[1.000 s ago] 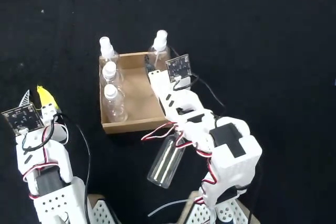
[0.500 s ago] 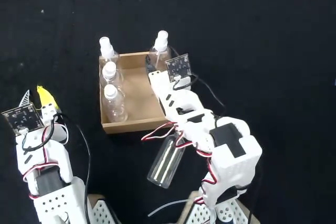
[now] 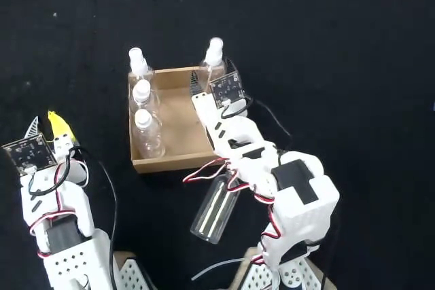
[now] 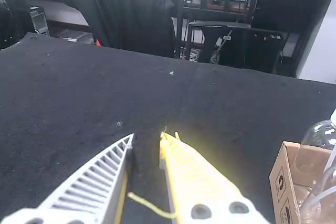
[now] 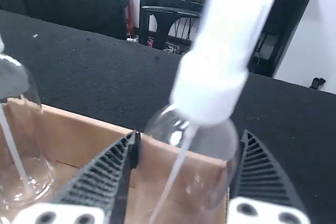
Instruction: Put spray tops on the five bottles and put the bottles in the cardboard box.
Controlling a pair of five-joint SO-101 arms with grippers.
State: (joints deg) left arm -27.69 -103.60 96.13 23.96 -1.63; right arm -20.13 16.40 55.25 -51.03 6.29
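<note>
1. Three bottles with white spray tops are standing in a row along one side wall of the cardboard box, which is sitting on the black table.
2. At the box's far corner, on the side opposite that row, the right gripper is open around a fourth bottle's clear body, with one black finger on each side, not pressing on it. This bottle is wearing a white spray top and is leaning slightly. It is not clear whether its base is inside or outside the box wall.
3. Just beside the right arm's base, outside the box, a fifth bottle is lying on its side on the table, clear and with no top on it.
4. Well apart from the box, the left gripper is hanging low over bare table. Its grey and yellow fingers are standing a narrow gap apart and holding nothing.
</note>
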